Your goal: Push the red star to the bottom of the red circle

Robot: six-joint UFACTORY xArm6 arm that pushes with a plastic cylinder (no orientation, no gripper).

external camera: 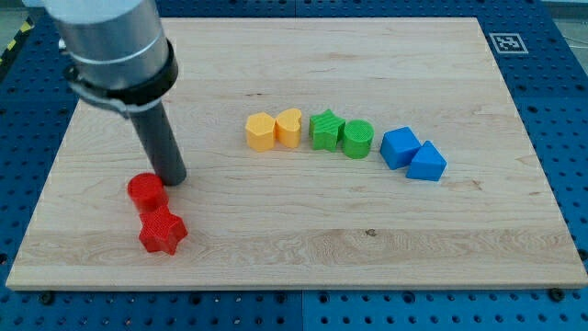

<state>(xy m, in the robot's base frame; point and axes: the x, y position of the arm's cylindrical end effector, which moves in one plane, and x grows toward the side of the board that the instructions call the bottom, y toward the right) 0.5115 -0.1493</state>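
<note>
The red circle [145, 192] sits on the wooden board at the view's lower left. The red star [163, 230] lies just below it and slightly to the right, touching or almost touching it. My tip [173, 178] stands on the board right beside the red circle, at its upper right edge, and above the red star. The dark rod rises from there to the grey arm body at the view's top left.
A row of blocks runs across the board's middle: an orange hexagon [261, 131], an orange heart [288, 127], a green star [325, 130], a green cylinder [356, 139], a blue cube-like block [400, 147] and a blue triangle [427, 163]. The board's left edge [41, 198] is near the red blocks.
</note>
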